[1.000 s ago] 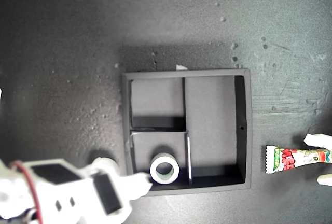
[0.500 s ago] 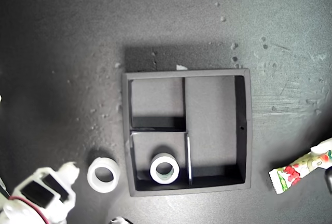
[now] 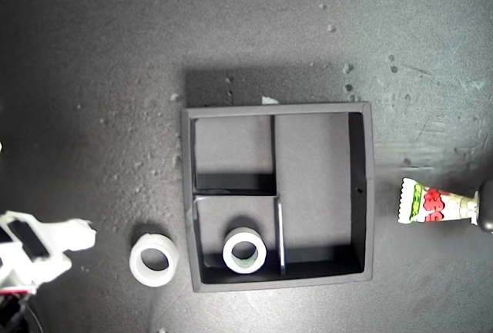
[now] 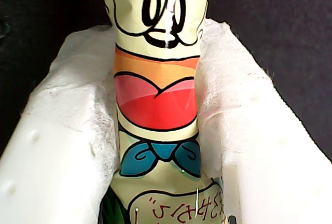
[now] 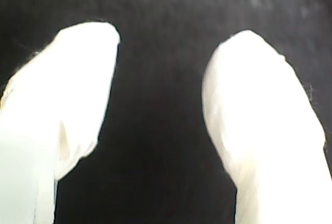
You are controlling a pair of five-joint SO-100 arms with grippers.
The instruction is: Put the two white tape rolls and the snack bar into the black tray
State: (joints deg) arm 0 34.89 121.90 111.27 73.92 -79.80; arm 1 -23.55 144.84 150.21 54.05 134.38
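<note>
My first gripper (image 4: 158,130) clamped on the snack bar (image 3: 431,206) at the exterior view's right edge, my second gripper (image 5: 158,130) spread wide and empty, one tape roll (image 3: 245,251) in a small compartment of the black tray (image 3: 368,194), second tape roll (image 3: 155,260) on the table (image 3: 92,79) just beside the tray

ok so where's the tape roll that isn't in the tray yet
In the exterior view it lies flat on the dark table, the loose tape roll just left of the black tray, beside the compartment holding the other roll.

A dark speckled table (image 3: 115,55) bears the black tray (image 3: 368,186) and one white tape roll (image 3: 154,260).
</note>
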